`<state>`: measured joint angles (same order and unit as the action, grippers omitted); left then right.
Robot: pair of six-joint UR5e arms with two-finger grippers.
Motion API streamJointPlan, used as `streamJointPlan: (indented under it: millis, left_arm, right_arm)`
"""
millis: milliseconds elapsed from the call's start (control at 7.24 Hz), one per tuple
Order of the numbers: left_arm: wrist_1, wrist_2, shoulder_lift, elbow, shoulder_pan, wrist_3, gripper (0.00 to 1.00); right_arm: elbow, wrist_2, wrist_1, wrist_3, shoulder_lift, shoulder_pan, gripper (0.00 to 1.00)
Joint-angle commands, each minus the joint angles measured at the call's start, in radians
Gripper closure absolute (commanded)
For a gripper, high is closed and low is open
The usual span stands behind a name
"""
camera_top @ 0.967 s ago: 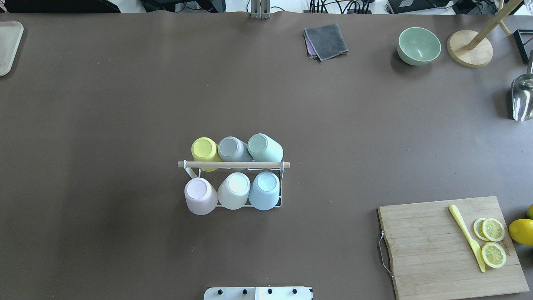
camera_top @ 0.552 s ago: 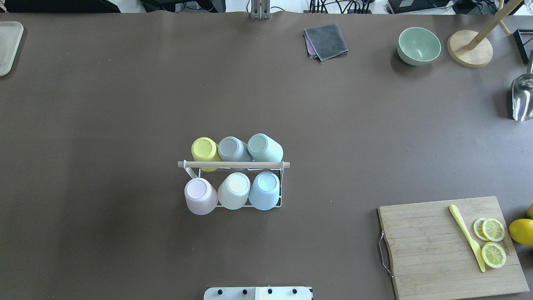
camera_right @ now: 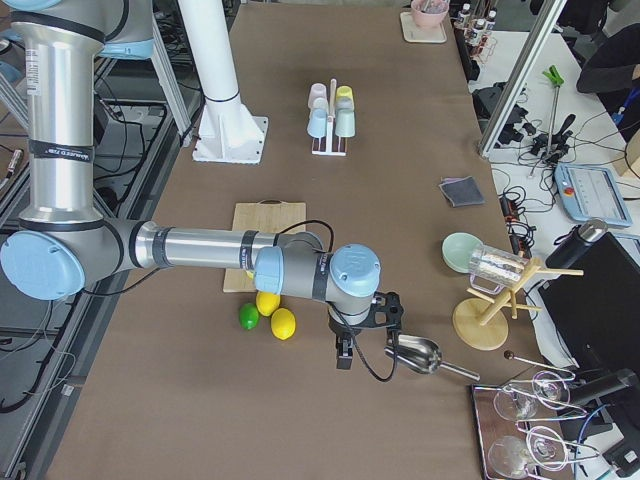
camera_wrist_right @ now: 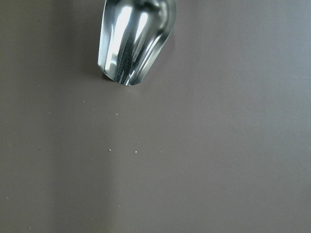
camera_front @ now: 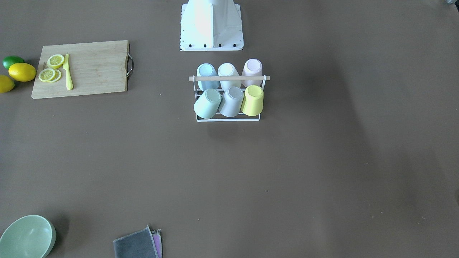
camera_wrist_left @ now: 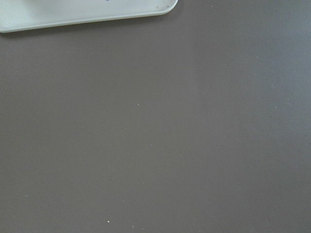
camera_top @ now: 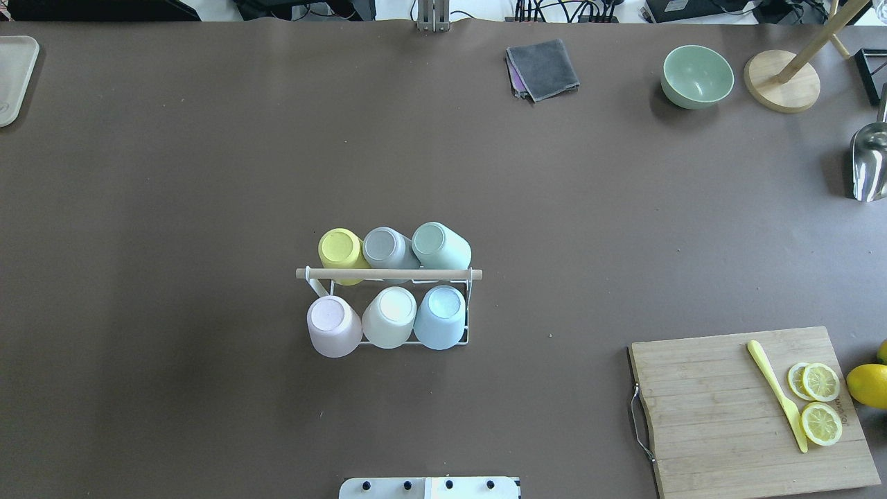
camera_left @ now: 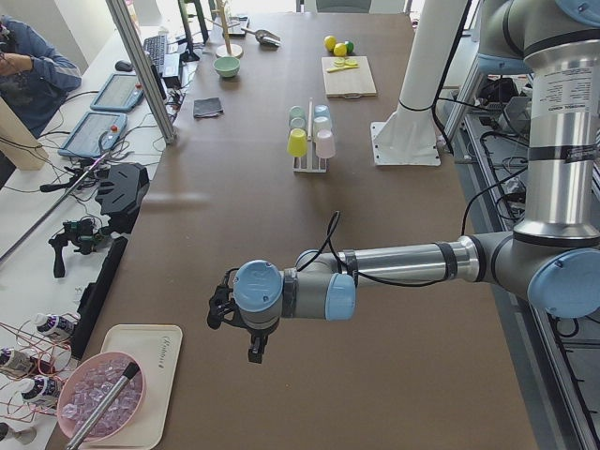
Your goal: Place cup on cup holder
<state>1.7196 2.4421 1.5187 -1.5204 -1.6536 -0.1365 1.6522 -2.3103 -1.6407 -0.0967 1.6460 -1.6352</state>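
- Cup holder [camera_top: 468, 310] sits mid-table, just ahead of the robot base [camera_top: 429, 488]. Wooden dowel bar [camera_top: 388, 274] runs across its top.
- Six cups on it, all bottom-up on the prongs and tilted outward from the bar.
- Far row: yellow cup [camera_top: 339, 251], grey cup [camera_top: 385, 248], mint cup [camera_top: 439, 247].
- Near row: pink cup [camera_top: 332, 323], cream cup [camera_top: 391, 316], blue cup [camera_top: 441, 316]. Neighbours in each row are touching or nearly so.
- No loose cup visible on the table in any view.
- Left gripper [camera_left: 251, 349] hangs over bare table at the robot's left end, near the white tray [camera_left: 167, 352], well apart from the holder. Holds nothing visible. Jaws: wide open.
- Left wrist camera shows only tabletop and a tray corner [camera_wrist_left: 87, 12].
- Right gripper [camera_right: 343, 358] hangs high at the right end, just beside the metal scoop [camera_right: 420, 355], well apart from the holder. Jaws: wide open.
- Right wrist camera shows the scoop's bowl and bare table.
- Also on the table: cutting board [camera_top: 714, 416] with lemon slices [camera_top: 821, 402] and a yellow knife [camera_top: 776, 395], green bowl [camera_top: 696, 75], grey cloth [camera_top: 544, 68].
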Motion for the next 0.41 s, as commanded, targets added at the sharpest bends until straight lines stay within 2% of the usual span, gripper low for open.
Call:
streamJointPlan:
  millis: [0,276]
  left_arm:
    - [0.000,0.000,-0.002,-0.001,0.000,0.000,0.03]
    - [0.000,0.000,-0.006,-0.006,0.000,0.000,0.03]
  right_arm:
    - [-0.003,0.000,-0.001,0.000,-0.002,0.000,0.00]
    - [-0.005,-0.001,-0.001,0.000,0.000,0.000,0.00]
